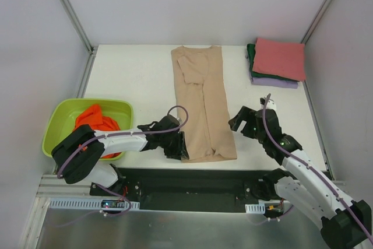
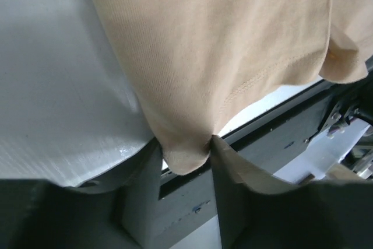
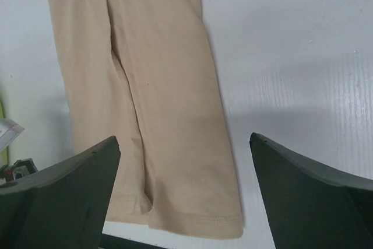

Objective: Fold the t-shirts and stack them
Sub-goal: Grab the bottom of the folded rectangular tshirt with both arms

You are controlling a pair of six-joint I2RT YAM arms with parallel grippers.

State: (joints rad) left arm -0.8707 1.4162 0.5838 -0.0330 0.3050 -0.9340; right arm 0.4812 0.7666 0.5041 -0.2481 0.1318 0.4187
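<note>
Found beige t-shirt (image 1: 201,106) laid as a long narrow strip at middle of table (image 1: 134,74). Logged left gripper (image 2: 185,150) nipped onto its near left hem corner, cloth seemingly bunched between the fingers (image 2: 143,190). Logged right gripper (image 1: 245,122) spread wide, holding nothing, right of the strip's near end. Noted folded t-shirts (image 1: 278,61) stacked far right.

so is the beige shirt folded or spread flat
Partly folded: the beige shirt lies as a long narrow strip with sides turned in, not yet a compact rectangle.
</note>
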